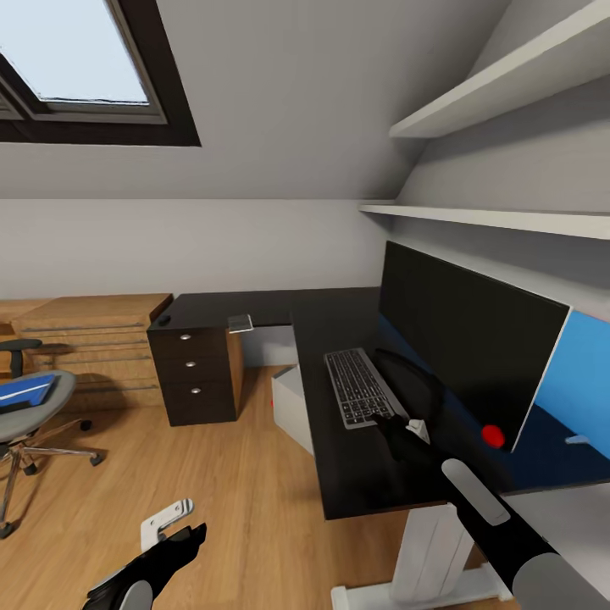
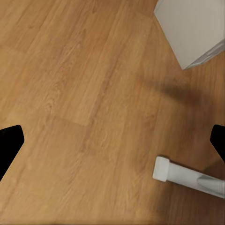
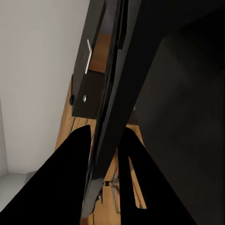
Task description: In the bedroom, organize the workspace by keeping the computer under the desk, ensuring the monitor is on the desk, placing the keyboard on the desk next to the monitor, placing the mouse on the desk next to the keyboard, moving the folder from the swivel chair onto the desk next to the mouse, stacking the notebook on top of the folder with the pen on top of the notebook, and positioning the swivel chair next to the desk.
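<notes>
Keyboard [image 1: 363,388] is held above the counter [image 1: 339,457], right hand [image 1: 405,430] clamped on its edge; folder [image 1: 25,392] waits on the chair [image 1: 30,415]; left hand [image 1: 174,529] open, empty.

Your left gripper [image 2: 112,140]: dark fingertips [image 2: 10,140] spread wide over wood floor [image 2: 79,93]. Pale grey computer [image 2: 194,28] corner beyond; white desk foot [image 2: 180,174] lies nearer, on the boards.
</notes>
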